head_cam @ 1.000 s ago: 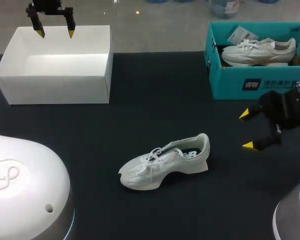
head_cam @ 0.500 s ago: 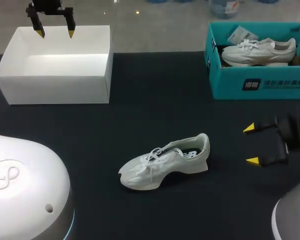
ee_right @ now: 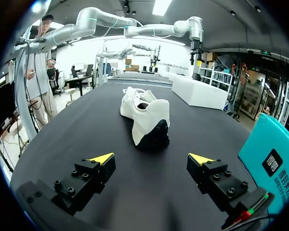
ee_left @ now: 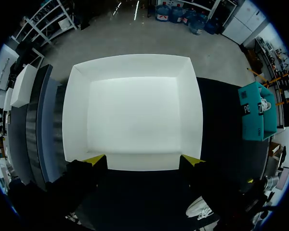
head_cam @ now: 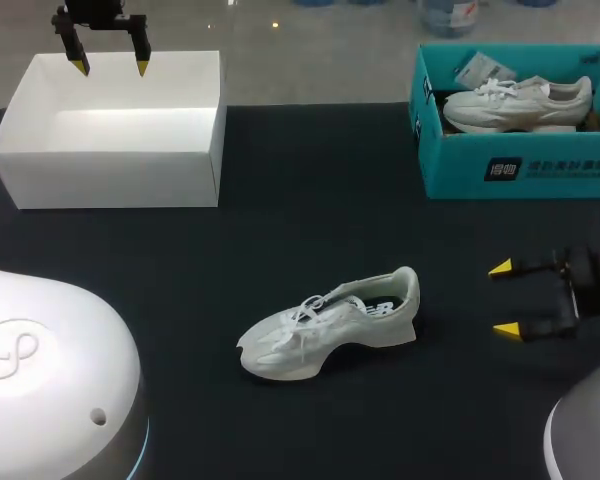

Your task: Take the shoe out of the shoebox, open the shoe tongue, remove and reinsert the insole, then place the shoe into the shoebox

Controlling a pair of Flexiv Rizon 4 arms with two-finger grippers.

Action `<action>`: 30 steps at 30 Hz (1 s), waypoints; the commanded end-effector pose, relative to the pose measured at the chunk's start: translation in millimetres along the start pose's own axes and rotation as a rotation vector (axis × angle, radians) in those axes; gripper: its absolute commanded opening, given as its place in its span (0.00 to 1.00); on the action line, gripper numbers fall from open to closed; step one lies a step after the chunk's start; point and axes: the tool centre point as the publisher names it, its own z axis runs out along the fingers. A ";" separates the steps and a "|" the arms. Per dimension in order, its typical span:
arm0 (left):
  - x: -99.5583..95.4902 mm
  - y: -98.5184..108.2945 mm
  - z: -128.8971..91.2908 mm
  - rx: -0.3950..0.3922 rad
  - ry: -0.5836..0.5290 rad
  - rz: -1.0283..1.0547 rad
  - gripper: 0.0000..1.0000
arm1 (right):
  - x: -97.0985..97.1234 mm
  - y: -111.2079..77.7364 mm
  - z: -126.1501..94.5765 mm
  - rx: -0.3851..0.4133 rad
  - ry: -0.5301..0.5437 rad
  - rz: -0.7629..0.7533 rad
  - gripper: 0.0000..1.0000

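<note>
Dark table (head_cam: 310, 200) holds shoe (head_cam: 330, 325) centrally, well apart from far edge.

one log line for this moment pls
shoe: on table, unboxed | right hand: open, empty, facing heel | left hand: open, above white box

A dark worktop (head_cam: 310, 200) carries at its far right a teal box (head_cam: 450, 170) with a pale sneaker (head_cam: 520, 100) inside, toe to the left, and what may be a small paper packet (head_cam: 475, 70) just behind it.
</note>
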 end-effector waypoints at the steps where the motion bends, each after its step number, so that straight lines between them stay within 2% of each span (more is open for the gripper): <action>1: -0.5 0.3 -0.1 0.000 0.000 0.001 1.00 | -0.1 1.9 0.9 0.012 0.000 0.001 1.00; 9: -0.5 0.3 -0.1 0.000 0.000 0.001 1.00 | -1.9 1.7 9.9 0.011 0.017 0.002 1.00; 13: -0.5 0.3 -0.1 0.000 0.000 0.001 1.00 | -3.0 2.1 25.3 0.033 0.041 0.006 1.00; 21: -0.5 0.3 -0.1 0.000 0.000 0.001 1.00 | -10.6 3.5 61.6 0.013 0.107 -0.001 1.00; 30: -0.5 0.3 -0.1 0.000 0.000 0.001 1.00 | -17.3 7.6 89.2 0.004 0.193 -0.027 1.00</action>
